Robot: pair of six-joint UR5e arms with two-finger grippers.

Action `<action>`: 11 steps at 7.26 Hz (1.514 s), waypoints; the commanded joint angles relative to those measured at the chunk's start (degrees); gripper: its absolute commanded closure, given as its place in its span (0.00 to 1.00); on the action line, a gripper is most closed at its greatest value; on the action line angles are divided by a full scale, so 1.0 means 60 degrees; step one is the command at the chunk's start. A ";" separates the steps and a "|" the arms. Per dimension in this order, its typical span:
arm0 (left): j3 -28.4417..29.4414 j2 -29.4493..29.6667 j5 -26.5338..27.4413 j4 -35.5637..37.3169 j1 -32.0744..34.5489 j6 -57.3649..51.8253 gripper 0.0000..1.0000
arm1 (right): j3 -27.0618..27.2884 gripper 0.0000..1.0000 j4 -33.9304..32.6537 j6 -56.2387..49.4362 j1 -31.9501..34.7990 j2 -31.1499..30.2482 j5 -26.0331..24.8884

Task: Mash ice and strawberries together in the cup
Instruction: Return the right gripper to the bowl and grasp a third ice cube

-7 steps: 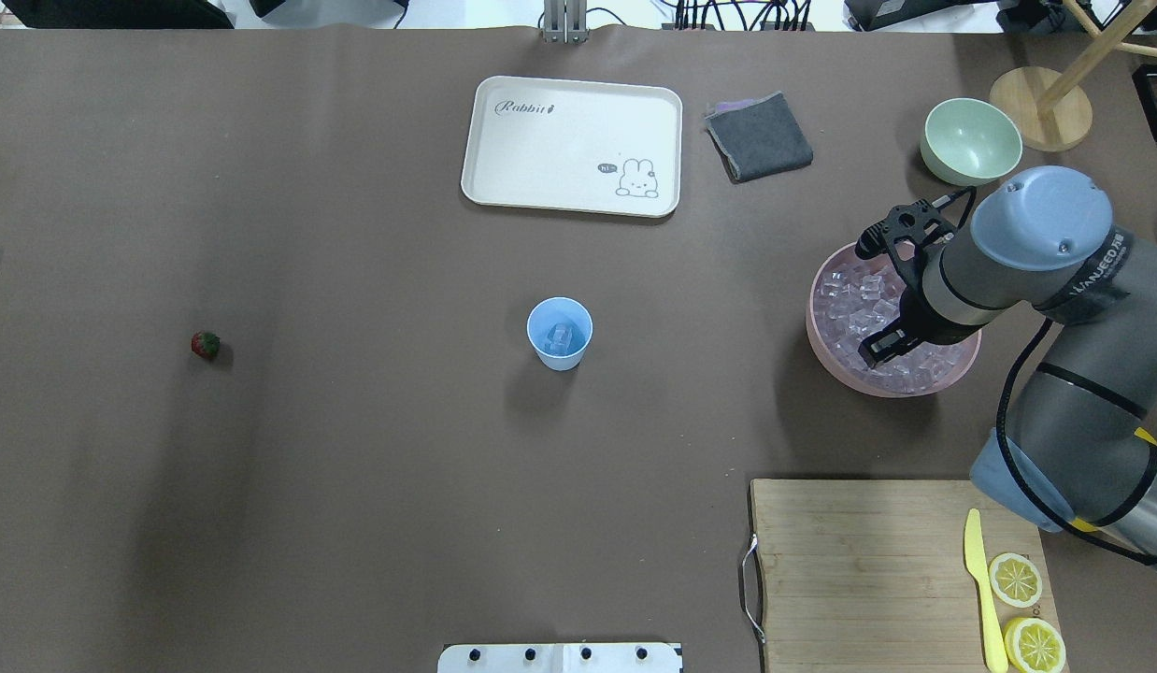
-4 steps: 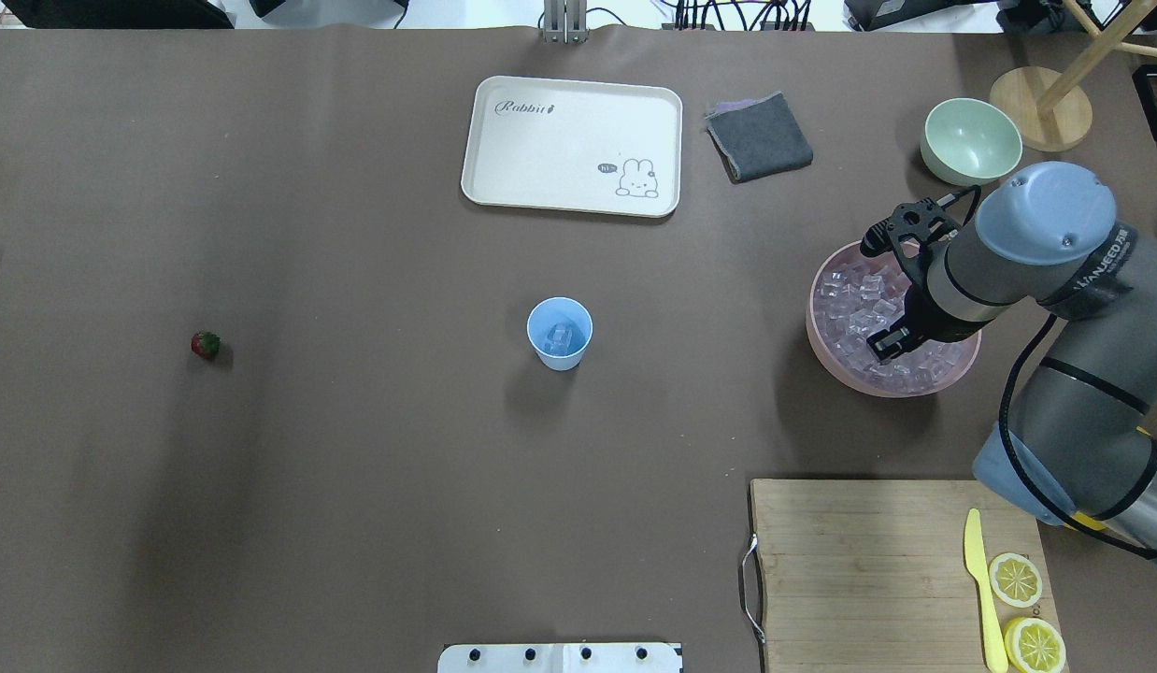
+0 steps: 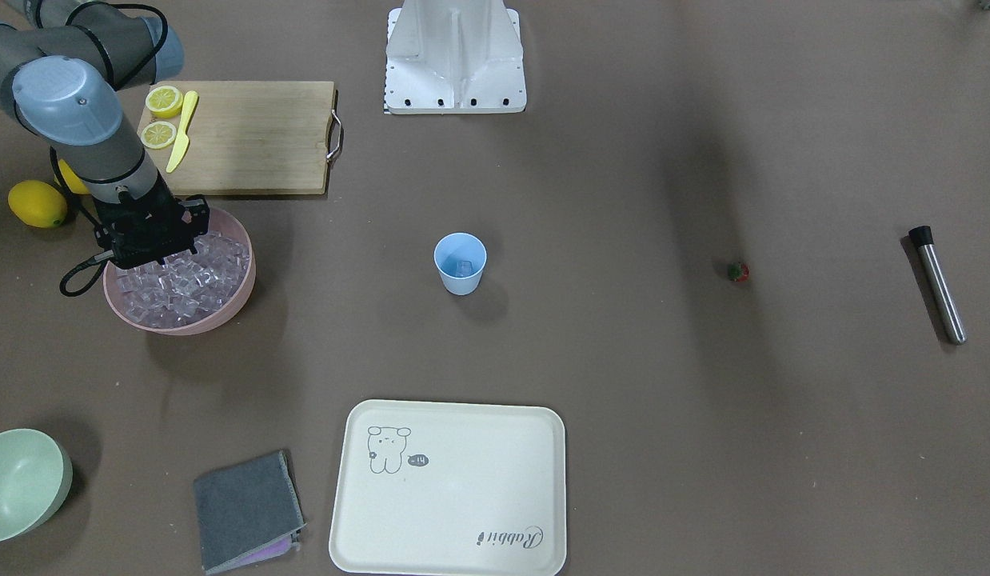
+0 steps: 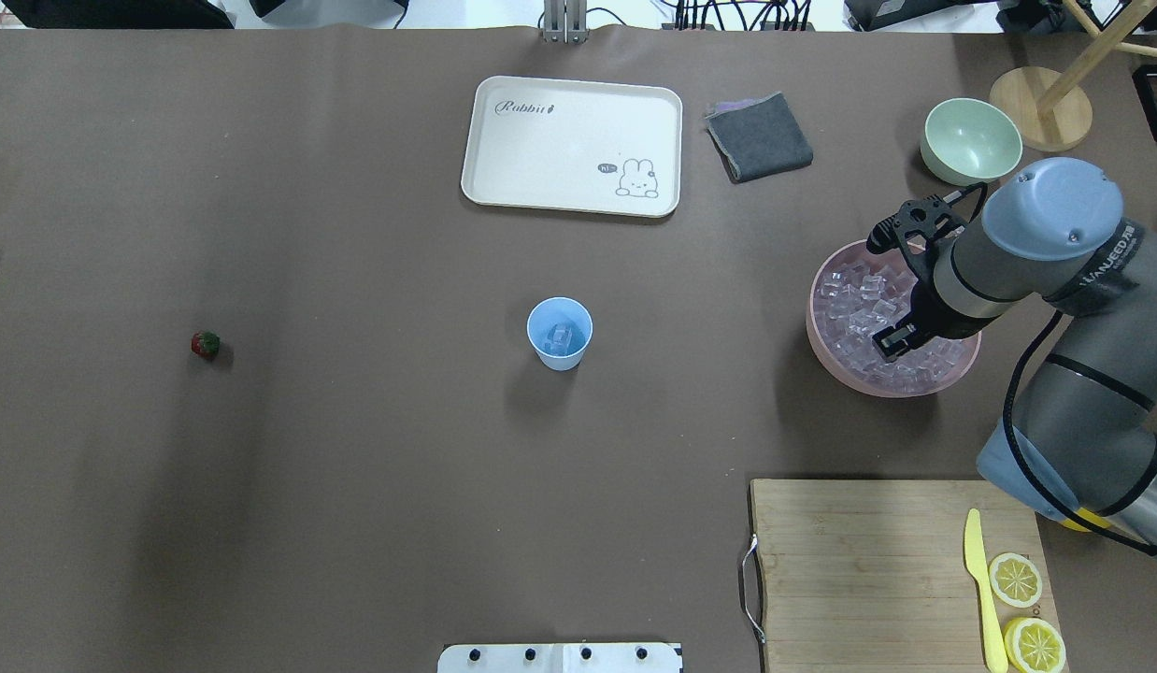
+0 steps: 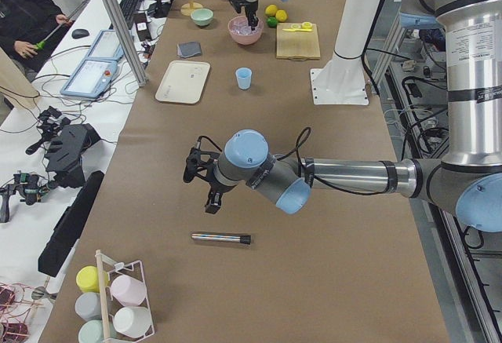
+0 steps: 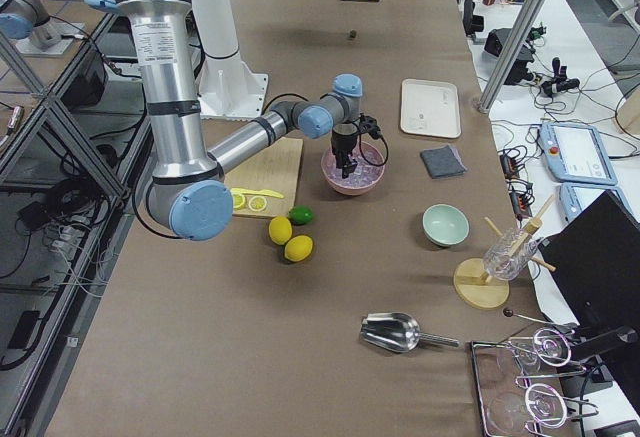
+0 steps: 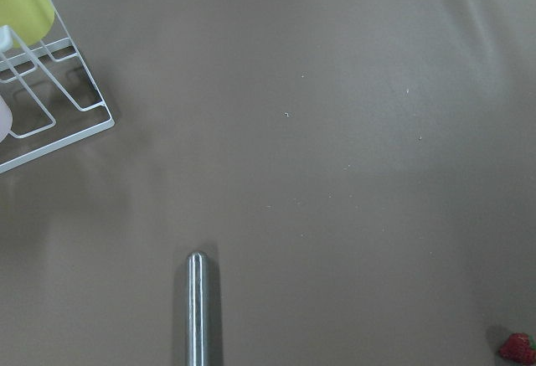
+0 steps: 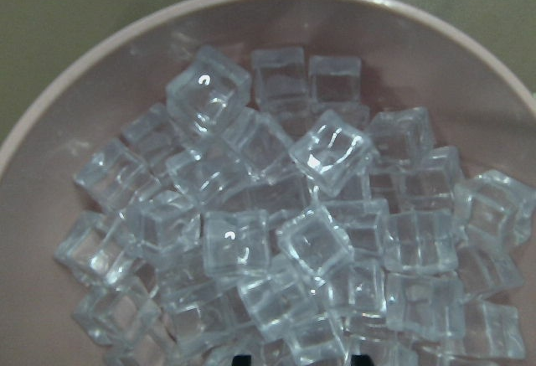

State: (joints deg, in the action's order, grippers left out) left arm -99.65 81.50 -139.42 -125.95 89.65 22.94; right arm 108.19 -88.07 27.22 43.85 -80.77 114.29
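Directly beneath the jaws of the right gripper [image 4: 892,344] sits the pink bowl [image 4: 819,346], heaped with ice [image 8: 318,152]. The step in hand looks like picking a cube, so aim for one that stands proud on top of the heap. Bring the jaws straight down around its flat faces rather than its corners. These glossy cubes will likely squirt sideways if you pinch them off-centre, so close gently.

Well away from the jaws, toward the middle of the table, stands the cup [image 4: 562,363], upright, with what looks like at least one cube already inside. Lift clear of the bowl's rim before you carry anything across to it.

The jaws themselves are parted about two cubes wide, judging by the two dark tips at the bottom edge of the wrist view. They grip nothing, and I cannot tell whether the tips touch the heap.

The strawberry [image 4: 205,345] lies far from these jaws, well beyond the cup. The left gripper [image 5: 208,200] hangs above a metal rod [image 3: 937,284]; its jaws are parted wide.
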 commanded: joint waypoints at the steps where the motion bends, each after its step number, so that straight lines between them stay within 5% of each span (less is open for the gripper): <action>1: -0.0033 -0.0004 0.0005 0.0000 0.0000 0.0001 0.01 | 0.0015 0.51 0.0000 0.0004 0.0117 0.0072 0.0386; 11: -0.0076 0.0010 0.0078 0.0000 0.0000 0.0015 0.01 | -0.0058 0.51 -0.0102 0.0384 0.0411 0.0116 0.0901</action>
State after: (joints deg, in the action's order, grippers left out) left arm -100.07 81.56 -138.97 -125.95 89.65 23.03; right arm 107.77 -88.68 29.06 46.35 -80.22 119.24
